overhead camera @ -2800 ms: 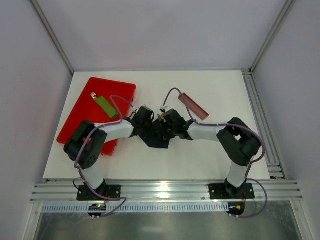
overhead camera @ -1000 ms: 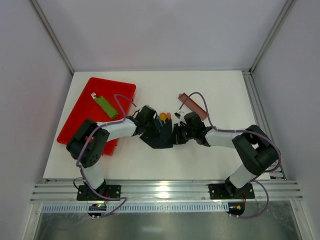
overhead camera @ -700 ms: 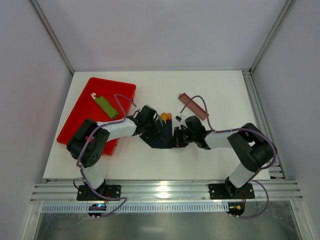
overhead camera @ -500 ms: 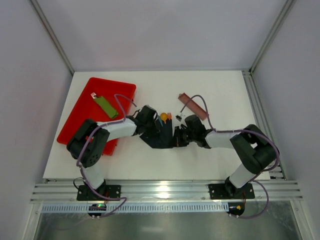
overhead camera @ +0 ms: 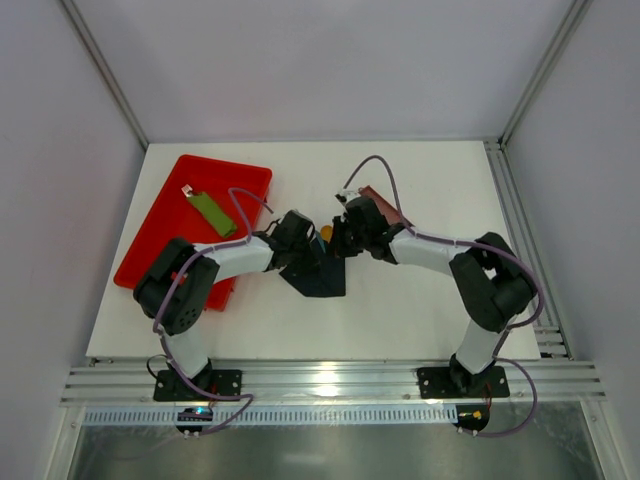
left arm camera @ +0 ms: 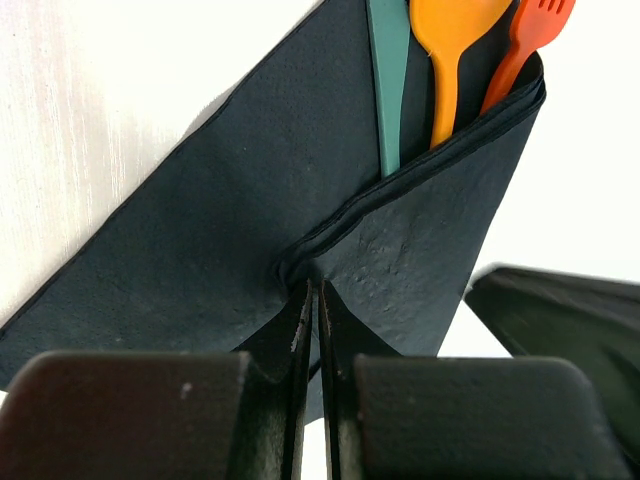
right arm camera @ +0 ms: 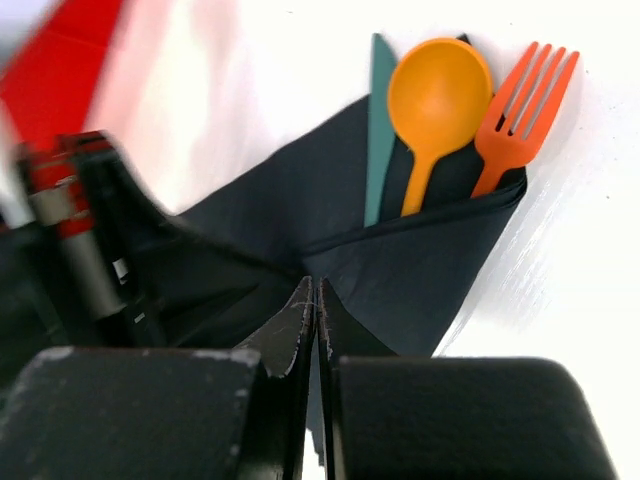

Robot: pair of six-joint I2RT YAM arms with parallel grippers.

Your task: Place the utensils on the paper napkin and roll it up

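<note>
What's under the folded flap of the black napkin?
The handles of the teal knife, yellow-orange spoon and orange fork run under the napkin flap; heads stick out. Handle ends are hidden.

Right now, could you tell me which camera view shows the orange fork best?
The right wrist view: the orange fork shows all tines and handle down to the napkin fold. The left wrist view crops the tines; the top view cannot resolve it.
</note>
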